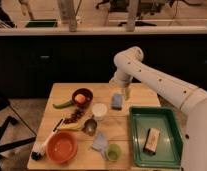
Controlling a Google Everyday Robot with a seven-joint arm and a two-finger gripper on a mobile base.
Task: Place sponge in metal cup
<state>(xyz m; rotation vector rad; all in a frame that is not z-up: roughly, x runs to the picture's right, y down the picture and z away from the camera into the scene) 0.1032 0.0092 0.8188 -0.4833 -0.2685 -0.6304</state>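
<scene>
The blue sponge (117, 101) lies flat on the wooden table (142, 97), right of centre near the far edge. The small metal cup (90, 126) stands nearer the front, left of the sponge, just in front of a white cup (99, 111). My gripper (125, 90) hangs from the white arm (147, 75) just above the sponge's far right corner. It holds nothing that I can see.
A dark bowl with an orange fruit (82, 96) and a green vegetable (62, 104) sit at the far left. An orange bowl (62, 146), a brush (43, 146), a blue cloth (100, 141) and a green cup (113, 151) line the front. A green tray (172, 150) at the right holds a brown bar (152, 140).
</scene>
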